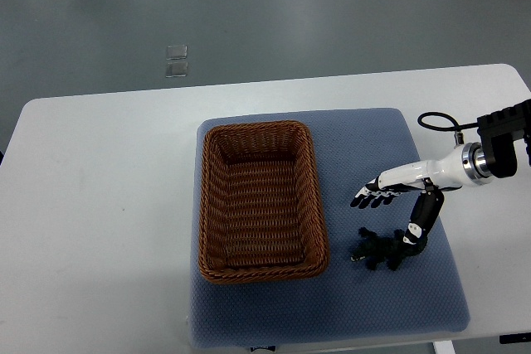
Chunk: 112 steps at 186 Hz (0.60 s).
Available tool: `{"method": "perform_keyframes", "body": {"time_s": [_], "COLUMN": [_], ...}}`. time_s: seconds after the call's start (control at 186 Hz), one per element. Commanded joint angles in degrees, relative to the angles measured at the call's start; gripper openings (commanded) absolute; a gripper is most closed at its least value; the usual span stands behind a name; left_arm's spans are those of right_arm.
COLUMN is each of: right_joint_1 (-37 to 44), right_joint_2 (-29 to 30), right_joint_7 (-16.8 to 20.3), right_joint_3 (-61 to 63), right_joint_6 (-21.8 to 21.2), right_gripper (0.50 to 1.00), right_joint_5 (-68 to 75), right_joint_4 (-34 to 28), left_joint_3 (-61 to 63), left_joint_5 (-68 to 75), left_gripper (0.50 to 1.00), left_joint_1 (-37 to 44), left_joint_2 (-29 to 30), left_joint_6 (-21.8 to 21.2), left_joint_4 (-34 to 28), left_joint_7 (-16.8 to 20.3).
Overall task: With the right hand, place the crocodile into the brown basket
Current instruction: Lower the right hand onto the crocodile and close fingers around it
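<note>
On the blue mat (274, 321), toward its near right part, lies the crocodile (383, 249), a small dark toy whose long axis runs roughly left to right with a slight upward tilt at its right end, its legs splayed against the fabric. Directly above it in the picture, on the far side, hovers the right hand (397, 191): its four fingers (371, 199) reach left, spread and loose, while the thumb (426, 215) points down toward the toy's right end and looks to touch or nearly touch it. Nothing is gripped yet; the hand is released. So the toy sits just on the near side of the palm, between fingers and thumb, and its length lies almost parallel to the fingers, which should suit a pinch across its body. Left of both, just beside the toy, stands the brown basket (207, 205), with nothing inside, its long side running away from the robot. Only the right arm shows; the left is absent, so the right hand is plainly the nearer one.
</note>
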State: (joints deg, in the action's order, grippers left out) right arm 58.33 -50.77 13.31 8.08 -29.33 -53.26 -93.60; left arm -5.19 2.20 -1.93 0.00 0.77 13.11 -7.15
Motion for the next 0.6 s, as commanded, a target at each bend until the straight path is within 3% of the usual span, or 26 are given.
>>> {"method": "perform_keyframes", "body": {"time_s": [0.0,0.204,0.597], "right_joint_1": [-1.3,-3.7,-7.3], "right_joint_2": [0.0,0.0,-1.0], "right_joint_7": [-0.9,-1.4,-1.7], "right_joint_3": [0.0,0.0,0.1], "right_joint_6": [1.0,3.8,4.6], "right_gripper": [0.917,0.913,0.901], "right_joint_5": [-1.9,-5.1,-10.4], "right_joint_4": [0.0,0.1,0.1], "left_joint_3": [0.0,0.1,0.1], "left_joint_5": [0.0,0.0,0.0], "left_gripper": [1.0,1.0,1.0], "left_joint_1": [0.0,0.0,0.0], "left_joint_2": [0.0,0.0,0.0], "left_joint_6": [0.0,0.0,0.0], "left_joint_4": [0.0,0.0,-0.1], "left_joint_7": [0.0,0.0,0.0]}}
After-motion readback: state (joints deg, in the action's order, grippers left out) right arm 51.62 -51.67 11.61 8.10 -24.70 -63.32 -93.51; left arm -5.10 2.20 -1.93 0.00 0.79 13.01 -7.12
